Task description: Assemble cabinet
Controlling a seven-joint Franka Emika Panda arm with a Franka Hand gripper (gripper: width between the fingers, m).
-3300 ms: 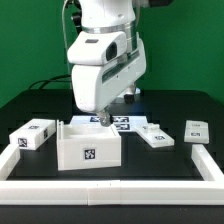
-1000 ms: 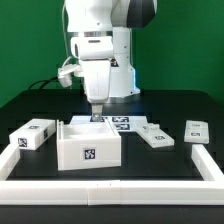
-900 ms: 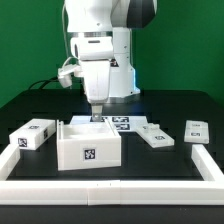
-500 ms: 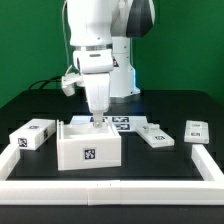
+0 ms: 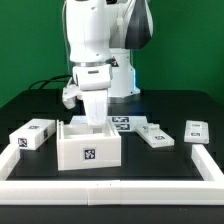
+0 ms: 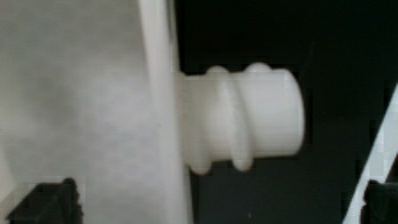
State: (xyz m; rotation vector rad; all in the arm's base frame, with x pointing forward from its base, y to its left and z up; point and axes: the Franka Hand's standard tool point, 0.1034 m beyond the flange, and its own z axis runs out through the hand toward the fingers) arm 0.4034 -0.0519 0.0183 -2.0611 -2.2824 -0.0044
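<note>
The end effector hung straight down at the rear wall of the cabinet body, its tips sunk behind the rim. The gripper was fully open and had hold of nothing. The wrist view was filled by a flat white wall with a round ridged stub standing out from it against black. That closeness suggested the arm was lined up on the wall's edge, probably to grip or steady the body before a part was fitted.

The cabinet body sat open-topped near the front of the black tabletop, one tag facing the exterior camera. The loose parts lay apart from it, each tag-side up, likely so they could be tracked and reached. A block lay on the exterior view's left, a flat panel on the right, and a second block farther right. The marker board lay just behind the body. White rails fenced the front and right.

No brand or readable writing appeared, only black-and-white square tags.
</note>
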